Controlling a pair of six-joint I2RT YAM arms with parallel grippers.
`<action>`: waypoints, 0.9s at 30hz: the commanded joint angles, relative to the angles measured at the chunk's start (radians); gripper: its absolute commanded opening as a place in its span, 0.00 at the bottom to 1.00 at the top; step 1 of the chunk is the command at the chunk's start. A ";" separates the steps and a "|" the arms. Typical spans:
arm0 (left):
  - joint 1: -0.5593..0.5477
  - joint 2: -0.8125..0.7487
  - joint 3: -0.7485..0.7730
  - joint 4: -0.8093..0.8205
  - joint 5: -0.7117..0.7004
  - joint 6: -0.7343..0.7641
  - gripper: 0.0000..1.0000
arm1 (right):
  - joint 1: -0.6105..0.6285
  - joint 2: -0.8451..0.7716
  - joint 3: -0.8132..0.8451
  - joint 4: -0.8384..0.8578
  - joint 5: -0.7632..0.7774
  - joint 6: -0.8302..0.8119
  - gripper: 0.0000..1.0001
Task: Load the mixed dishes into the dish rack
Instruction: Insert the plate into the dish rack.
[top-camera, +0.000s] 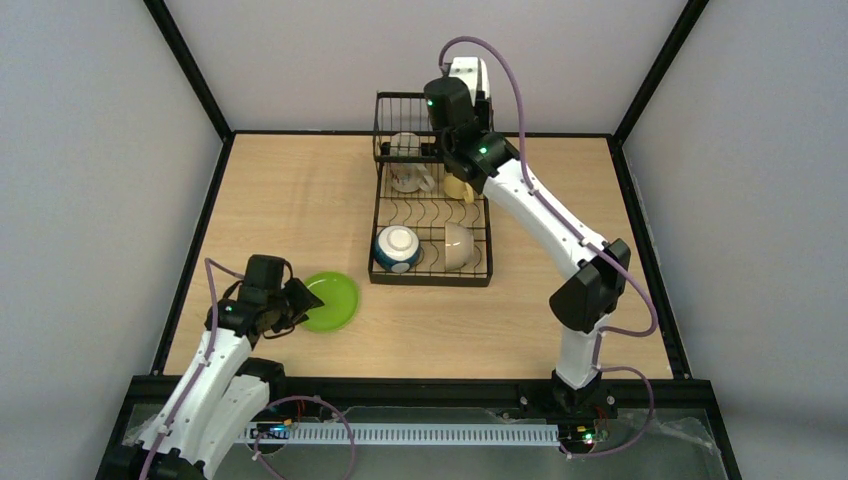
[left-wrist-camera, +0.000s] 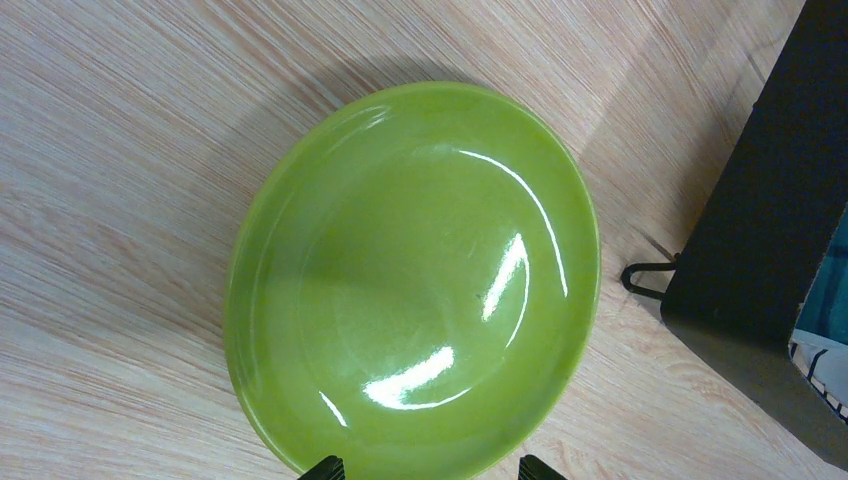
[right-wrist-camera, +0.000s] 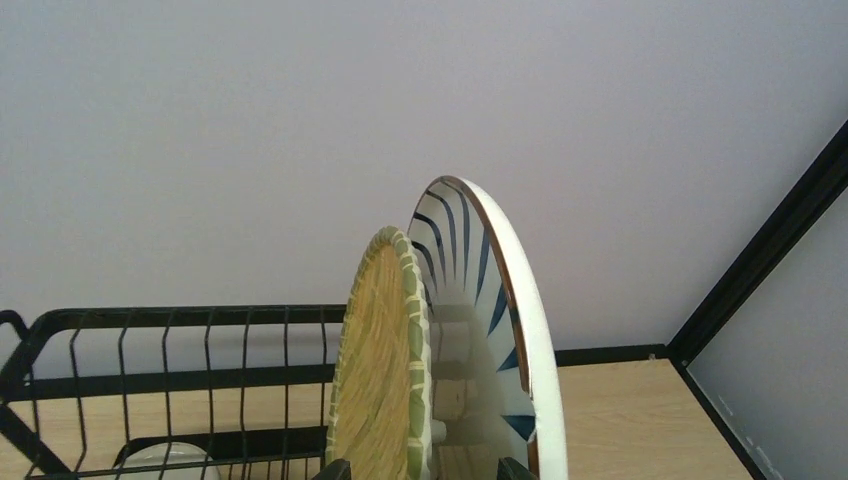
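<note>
A green plate (left-wrist-camera: 415, 275) lies flat on the table left of the dish rack (top-camera: 432, 262). My left gripper (left-wrist-camera: 430, 470) is open, its fingertips spread over the plate's near rim. At the rack's far right, a yellow plate with a green rim (right-wrist-camera: 385, 370) and a white plate with dark radial stripes (right-wrist-camera: 485, 290) stand on edge. My right gripper (right-wrist-camera: 425, 470) is open, its fingers on either side of the yellow plate's lower edge. The rack's lower level holds a blue-outside bowl (top-camera: 397, 248), a cream bowl (top-camera: 458, 245), a beige mug (top-camera: 408, 178) and a yellow mug (top-camera: 458, 187).
Another pale mug (top-camera: 404, 145) sits in the raised upper basket (top-camera: 390, 110). The rack's black tray corner (left-wrist-camera: 770, 230) is close to the green plate's right side. Black frame posts and grey walls surround the table (top-camera: 290, 190).
</note>
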 joint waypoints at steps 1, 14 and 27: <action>-0.001 -0.012 0.002 -0.023 0.009 -0.012 0.99 | 0.027 -0.056 -0.005 -0.013 0.046 -0.023 0.82; 0.000 0.020 0.131 -0.128 -0.076 0.046 0.99 | 0.188 -0.173 -0.078 -0.017 0.088 -0.049 0.82; -0.001 0.099 0.200 -0.278 -0.199 0.109 0.99 | 0.340 -0.299 -0.188 -0.236 -0.254 0.167 0.79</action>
